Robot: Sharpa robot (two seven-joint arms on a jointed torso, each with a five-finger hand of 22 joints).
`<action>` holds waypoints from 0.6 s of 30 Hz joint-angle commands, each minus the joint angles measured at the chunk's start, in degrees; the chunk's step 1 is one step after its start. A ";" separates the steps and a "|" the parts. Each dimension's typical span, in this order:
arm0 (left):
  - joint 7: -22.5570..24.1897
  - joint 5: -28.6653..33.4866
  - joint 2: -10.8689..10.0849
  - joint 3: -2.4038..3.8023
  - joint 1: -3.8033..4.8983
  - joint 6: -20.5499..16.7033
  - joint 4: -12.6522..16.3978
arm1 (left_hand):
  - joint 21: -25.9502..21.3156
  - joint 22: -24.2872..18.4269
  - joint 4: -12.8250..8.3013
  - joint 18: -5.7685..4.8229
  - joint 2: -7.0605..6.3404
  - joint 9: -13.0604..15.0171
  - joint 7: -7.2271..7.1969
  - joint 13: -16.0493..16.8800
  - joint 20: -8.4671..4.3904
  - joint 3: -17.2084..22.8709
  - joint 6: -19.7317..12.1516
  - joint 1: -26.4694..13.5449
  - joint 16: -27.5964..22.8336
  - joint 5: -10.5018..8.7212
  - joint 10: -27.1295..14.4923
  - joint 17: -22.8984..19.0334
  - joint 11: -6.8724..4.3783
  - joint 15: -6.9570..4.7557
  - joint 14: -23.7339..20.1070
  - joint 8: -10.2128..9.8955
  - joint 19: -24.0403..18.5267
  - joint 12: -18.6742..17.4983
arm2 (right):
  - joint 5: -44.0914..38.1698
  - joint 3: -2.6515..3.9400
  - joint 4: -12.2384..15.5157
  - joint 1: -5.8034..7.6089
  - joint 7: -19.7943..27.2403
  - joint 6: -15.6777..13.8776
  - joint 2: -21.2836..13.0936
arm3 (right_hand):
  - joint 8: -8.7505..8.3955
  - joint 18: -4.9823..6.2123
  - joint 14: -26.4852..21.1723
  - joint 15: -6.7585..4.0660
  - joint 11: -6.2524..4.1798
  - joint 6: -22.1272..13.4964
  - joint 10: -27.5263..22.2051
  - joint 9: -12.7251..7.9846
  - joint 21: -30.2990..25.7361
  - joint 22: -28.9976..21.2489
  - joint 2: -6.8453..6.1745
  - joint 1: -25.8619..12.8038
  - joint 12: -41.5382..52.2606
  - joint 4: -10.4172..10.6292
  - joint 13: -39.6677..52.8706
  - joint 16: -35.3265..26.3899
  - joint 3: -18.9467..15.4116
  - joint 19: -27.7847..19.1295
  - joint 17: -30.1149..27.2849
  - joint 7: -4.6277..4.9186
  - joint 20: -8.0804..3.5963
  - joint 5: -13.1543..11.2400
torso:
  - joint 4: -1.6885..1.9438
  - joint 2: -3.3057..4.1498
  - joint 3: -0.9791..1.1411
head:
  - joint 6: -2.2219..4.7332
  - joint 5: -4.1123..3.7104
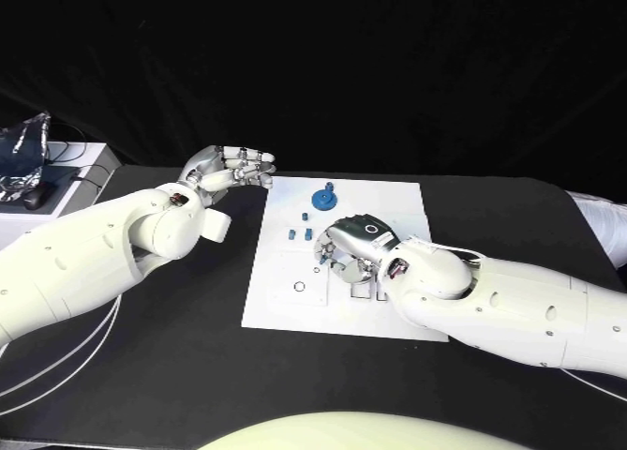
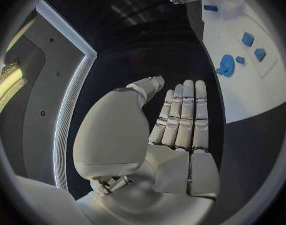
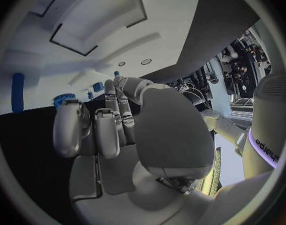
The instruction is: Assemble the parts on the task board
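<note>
The right hand [image 1: 351,246] hovers over the task board [image 1: 395,202], fingers curled, grip unclear. A blue gear [image 1: 325,198] lies just beyond it. The left hand [image 1: 230,169] hovers beside the board, fingers straight, pressed together, empty.

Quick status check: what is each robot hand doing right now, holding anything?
Left robot hand: open, holding nothing, off the task board.
Right robot hand: over the board, fingers curled down; whether it holds a part cannot be told.

Head cam looks steeply down on the black worktop [image 1: 151,375] from above, white task board [image 1: 343,258] mid-frame. Each wrist cam sits close behind its own robot hand, fisheye. Left wrist and head views share the board and blue gear [image 2: 226,65].
</note>
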 commanded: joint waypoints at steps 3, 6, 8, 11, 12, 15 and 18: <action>0.62 0.39 0.16 0.05 0.01 0.30 0.23 | -0.48 -0.11 0.10 0.00 -0.69 -0.04 -0.23 0.09 0.46 -0.38 -0.07 -0.15 -0.28 0.06 -0.13 0.08 -0.12 0.41 -0.13 0.04 0.04 -0.13 | -1.77 -0.16 -0.30 -0.41 0.01 1.62 0.66 | 0.05 0.08 2.78 -0.38 -1.45 0.31 1.99 0.10 -0.11 6.63 0.09 -0.29 0.05 -0.20 0.01 -0.13 0.13 1.16 -0.06 0.04 -0.49 0.25 | -0.01 0.01 0.06 | -0.32 0.36; 0.55 0.39 0.17 0.05 0.01 0.37 0.25 | -0.48 -0.11 0.10 0.00 -0.69 -0.04 -0.23 0.09 0.46 -0.38 -0.07 -0.15 -0.28 0.06 -0.13 0.08 -0.12 0.41 -0.13 0.04 0.04 -0.13 | -2.22 -0.22 -0.49 -0.63 -0.22 1.65 0.99 | 0.04 0.10 2.77 -0.38 -1.43 0.29 2.00 0.10 -0.23 6.59 0.09 -0.34 0.00 -0.25 -0.02 -0.17 0.19 1.13 -0.14 0.07 -0.50 0.27 | -0.02 -0.01 0.06 | -0.39 0.50; 0.48 0.39 0.16 0.05 0.01 0.42 0.24 | -0.48 -0.11 0.10 0.00 -0.69 -0.04 -0.23 0.09 0.46 -0.38 -0.07 -0.15 -0.28 0.06 -0.13 0.08 -0.12 0.41 -0.13 0.04 0.04 -0.13 | -2.45 -0.26 -0.56 -0.75 -0.37 1.64 1.18 | 0.04 0.10 2.77 -0.38 -1.43 0.29 2.00 0.10 -0.23 6.59 0.09 -0.34 0.00 -0.25 -0.02 -0.17 0.19 1.13 -0.14 0.07 -0.50 0.27 | -0.04 -0.02 0.05 | -0.48 0.57; 0.37 0.39 0.13 0.05 0.01 0.56 0.24 | -0.48 -0.11 0.10 0.00 -0.69 -0.04 -0.23 0.09 0.46 -0.38 -0.07 -0.15 -0.28 0.06 -0.13 0.08 -0.12 0.41 -0.13 0.04 0.04 -0.13 | -2.72 -0.28 -0.61 -0.84 -0.53 1.58 1.30 | 0.04 0.10 2.77 -0.38 -1.43 0.29 2.00 0.10 -0.23 6.59 0.09 -0.34 0.00 -0.25 -0.02 -0.17 0.19 1.13 -0.14 0.07 -0.50 0.27 | -0.04 -0.01 0.06 | -0.52 0.59; 0.34 0.39 0.12 0.05 0.01 0.59 0.24 | -0.59 -0.19 0.14 0.01 -0.70 -0.04 -0.23 0.10 0.48 -0.42 -0.05 -0.18 -0.36 0.07 -0.14 0.11 -0.12 0.42 -0.17 0.08 0.06 -0.12 | -2.78 -0.29 -0.62 -0.86 -0.57 1.56 1.32 | 0.04 0.10 2.77 -0.38 -1.43 0.29 2.00 0.10 -0.23 6.59 0.09 -0.34 0.00 -0.25 -0.02 -0.17 0.19 1.13 -0.14 0.07 -0.50 0.27 | -0.05 0.00 0.07 | -0.54 0.63; 0.24 0.39 0.10 0.05 0.01 0.65 0.23 | -0.59 -0.19 0.14 0.01 -0.70 -0.04 -0.23 0.10 0.48 -0.42 -0.05 -0.18 -0.36 0.07 -0.14 0.11 -0.12 0.42 -0.17 0.08 0.06 -0.12 | -2.90 -0.30 -0.59 -0.92 -0.61 1.54 1.37 | 0.04 0.10 2.77 -0.38 -1.43 0.29 2.00 0.10 -0.23 6.59 0.09 -0.34 0.00 -0.25 -0.02 -0.17 0.19 1.13 -0.14 0.07 -0.50 0.27 | -0.07 0.01 0.08 | -0.54 0.62; 0.08 0.39 0.09 0.05 0.01 0.66 0.22 | -0.64 -0.23 0.18 0.02 -0.69 -0.05 -0.23 0.10 0.50 -0.43 -0.05 -0.21 -0.39 0.08 -0.16 0.13 -0.11 0.43 -0.17 0.09 0.07 -0.12 | -2.96 -0.30 -0.53 -0.96 -0.61 1.60 1.41 | 0.03 0.10 2.76 -0.38 -1.41 0.27 2.00 0.10 -0.22 6.60 0.09 -0.37 -0.05 -0.30 -0.04 -0.18 0.24 1.13 -0.15 0.10 -0.50 0.29 | -0.12 0.00 0.11 | -0.63 0.63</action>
